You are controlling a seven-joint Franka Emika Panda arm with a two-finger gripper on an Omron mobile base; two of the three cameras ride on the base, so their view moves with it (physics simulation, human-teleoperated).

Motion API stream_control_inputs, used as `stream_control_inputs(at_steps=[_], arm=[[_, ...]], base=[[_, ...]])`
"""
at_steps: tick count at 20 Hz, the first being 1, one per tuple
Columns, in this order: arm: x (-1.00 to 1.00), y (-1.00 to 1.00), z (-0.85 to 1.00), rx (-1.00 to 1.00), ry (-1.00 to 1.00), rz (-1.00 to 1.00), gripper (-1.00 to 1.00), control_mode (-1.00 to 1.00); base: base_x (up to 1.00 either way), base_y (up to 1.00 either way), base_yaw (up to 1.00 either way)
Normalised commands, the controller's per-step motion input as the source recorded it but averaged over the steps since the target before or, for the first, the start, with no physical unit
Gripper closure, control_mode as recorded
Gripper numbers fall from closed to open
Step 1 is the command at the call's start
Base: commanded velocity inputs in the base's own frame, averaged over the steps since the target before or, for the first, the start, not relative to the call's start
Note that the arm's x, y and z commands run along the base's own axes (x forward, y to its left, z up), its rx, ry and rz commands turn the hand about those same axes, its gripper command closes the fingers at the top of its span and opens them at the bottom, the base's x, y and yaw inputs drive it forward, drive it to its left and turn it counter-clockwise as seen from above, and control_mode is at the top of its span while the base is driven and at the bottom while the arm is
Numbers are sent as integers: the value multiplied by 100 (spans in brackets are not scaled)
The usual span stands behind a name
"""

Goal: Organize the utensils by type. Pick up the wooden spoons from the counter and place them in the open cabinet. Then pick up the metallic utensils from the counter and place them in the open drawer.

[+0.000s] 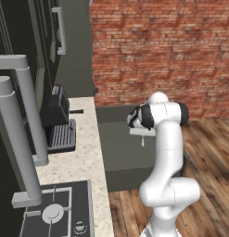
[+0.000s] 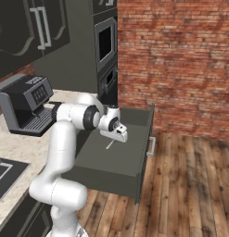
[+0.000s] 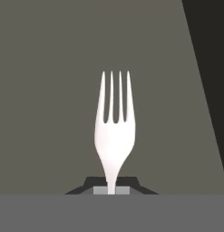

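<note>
A red brick wall (image 2: 181, 60) backs the kitchen, with plank flooring below. Left of the open drawer (image 2: 117, 157) runs the speckled counter (image 1: 83, 157), carrying one coffee machine (image 2: 28, 107) and one small dark utensil (image 1: 76, 111) beyond it. Over the drawer's flat bottom, the gripper (image 2: 117, 134) has its fingers clamped on the handle of one white fork (image 3: 114, 122), tines pointing away from the hand.

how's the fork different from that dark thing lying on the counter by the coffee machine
The fork is white and held in the gripper over the open drawer; the dark utensil looks black and lies loose on the counter. The fork is held level; the dark utensil lies flat. Both are small and slim.
</note>
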Motion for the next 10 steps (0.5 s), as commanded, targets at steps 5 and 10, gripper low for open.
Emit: stream_control_inputs(at_steps=[5, 10], arm=[[28, 0, -38, 0, 0, 0, 100, -100], [16, 0, -36, 0, 0, 0, 100, -100]], base=[[0, 0, 0], [0, 0, 0]])
